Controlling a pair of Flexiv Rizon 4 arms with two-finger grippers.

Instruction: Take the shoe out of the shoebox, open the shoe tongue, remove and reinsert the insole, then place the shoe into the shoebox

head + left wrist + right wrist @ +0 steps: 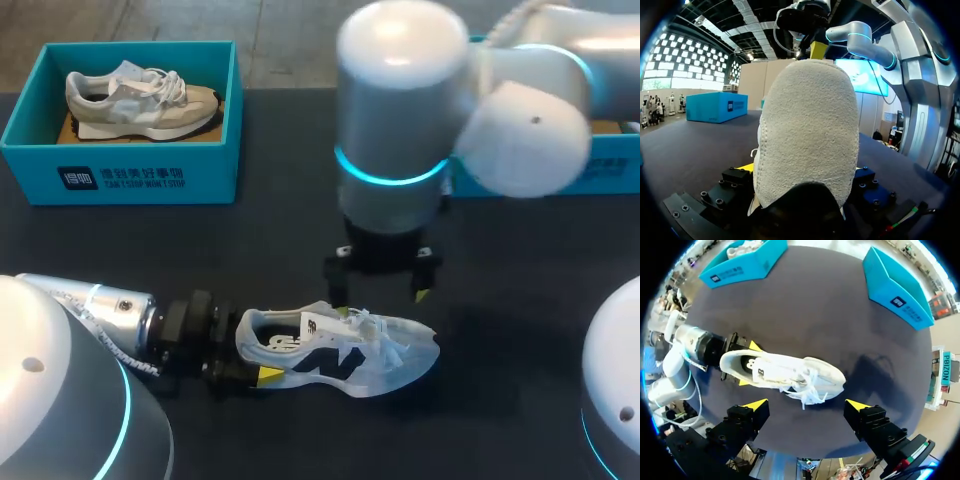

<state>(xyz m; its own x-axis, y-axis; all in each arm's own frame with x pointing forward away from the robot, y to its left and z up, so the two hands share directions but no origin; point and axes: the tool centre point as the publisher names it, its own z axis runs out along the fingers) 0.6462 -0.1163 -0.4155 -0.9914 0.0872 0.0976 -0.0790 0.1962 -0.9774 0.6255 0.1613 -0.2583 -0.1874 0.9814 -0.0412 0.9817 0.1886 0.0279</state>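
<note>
A white shoe with translucent sides and loose white laces stands upright on the dark table, toe to the right. My left gripper comes in from the left and is shut on its heel. In the left wrist view the heel's fleecy back fills the space between the fingers. My right gripper hangs open just above the shoe's laces, touching nothing; in its own wrist view the right gripper has its yellow tips spread wide below the shoe in the picture.
A teal shoebox at the back left holds a beige shoe. A second teal box stands at the back right, mostly hidden behind my right arm. Bare dark table lies between the boxes and the white shoe.
</note>
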